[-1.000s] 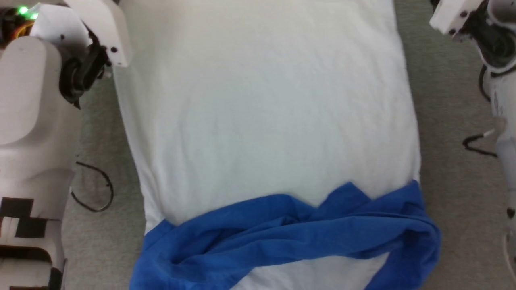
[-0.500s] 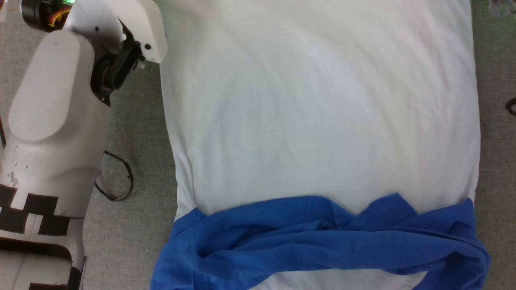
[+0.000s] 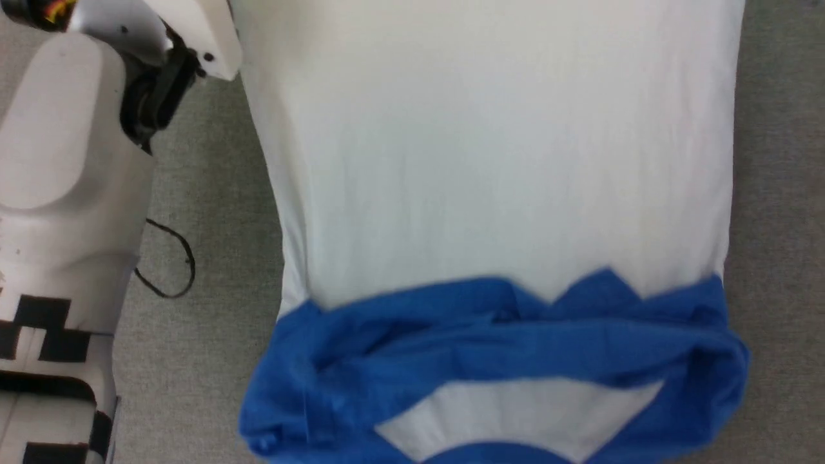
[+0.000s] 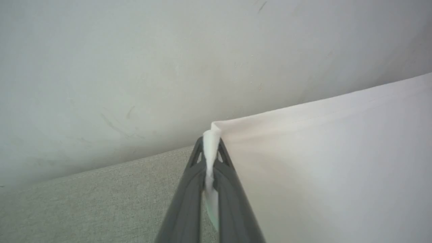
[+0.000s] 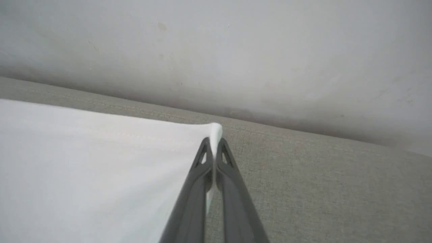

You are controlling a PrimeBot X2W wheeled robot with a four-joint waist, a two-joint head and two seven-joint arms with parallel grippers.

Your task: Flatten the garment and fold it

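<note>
The garment (image 3: 490, 167) lies stretched over a grey fabric surface, its white body running up the head view. Its blue sleeves (image 3: 503, 341) are crossed in a rumpled band near the bottom, with a white patch below them. My left gripper (image 4: 211, 143) is shut on one white hem corner of the garment (image 4: 330, 162), which spreads to its right. My right gripper (image 5: 215, 141) is shut on the other hem corner of the garment (image 5: 94, 162), which spreads to its left. The chest lettering is hidden.
My pale left forearm (image 3: 64, 161) fills the left side of the head view above the grey fabric surface (image 3: 206, 193). A thin black cable loop (image 3: 171, 261) lies beside it. A pale wall (image 4: 168, 50) rises just beyond the far edge of the surface.
The head camera has shifted, and the right arm has left the picture. The white body now looks tauter and smoother, and more of the white patch shows below the blue sleeves.
</note>
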